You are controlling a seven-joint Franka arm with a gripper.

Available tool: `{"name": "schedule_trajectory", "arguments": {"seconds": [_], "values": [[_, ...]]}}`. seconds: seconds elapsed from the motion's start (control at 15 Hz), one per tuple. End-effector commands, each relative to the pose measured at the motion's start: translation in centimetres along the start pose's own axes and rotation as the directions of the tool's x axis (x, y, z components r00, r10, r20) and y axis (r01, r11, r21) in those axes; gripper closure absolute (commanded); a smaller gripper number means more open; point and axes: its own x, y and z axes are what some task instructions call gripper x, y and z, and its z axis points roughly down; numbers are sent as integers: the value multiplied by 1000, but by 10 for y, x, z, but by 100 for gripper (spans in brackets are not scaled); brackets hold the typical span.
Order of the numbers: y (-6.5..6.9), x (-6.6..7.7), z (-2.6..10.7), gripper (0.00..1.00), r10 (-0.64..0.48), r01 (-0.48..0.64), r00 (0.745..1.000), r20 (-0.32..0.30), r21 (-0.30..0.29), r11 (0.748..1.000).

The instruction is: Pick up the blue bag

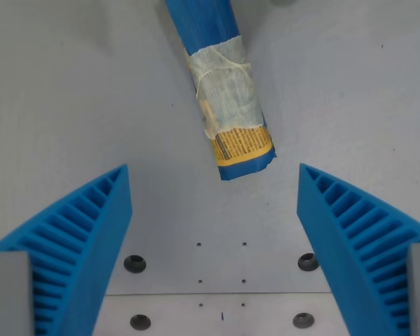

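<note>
Gripper [213, 175] fingers [84, 231] spread wide, nothing between them. Blue bag [220, 84] (rolled, taped mid-length) lies on grey table [70, 91], just beyond fingertips, centred.

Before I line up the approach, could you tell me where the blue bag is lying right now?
In the wrist view the rolled blue bag lies on the grey table at upper centre, its near end just beyond the open gripper, between the two fingers' lines.

The bag [222, 91] is blue with a cream band and a yellow printed label. The gripper's fingers [84, 238] are ridged bright blue; the surface [63, 91] is plain grey.
</note>
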Motion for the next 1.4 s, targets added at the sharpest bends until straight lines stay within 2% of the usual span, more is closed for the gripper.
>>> {"name": "schedule_trajectory", "arguments": {"seconds": [0.07, 1.4], "values": [[-1, 4, 1, 0, -42, 42, 999, -16, -2, 999], [-1, 5, 3, 0, -51, 51, 999, -17, -2, 999]]}}
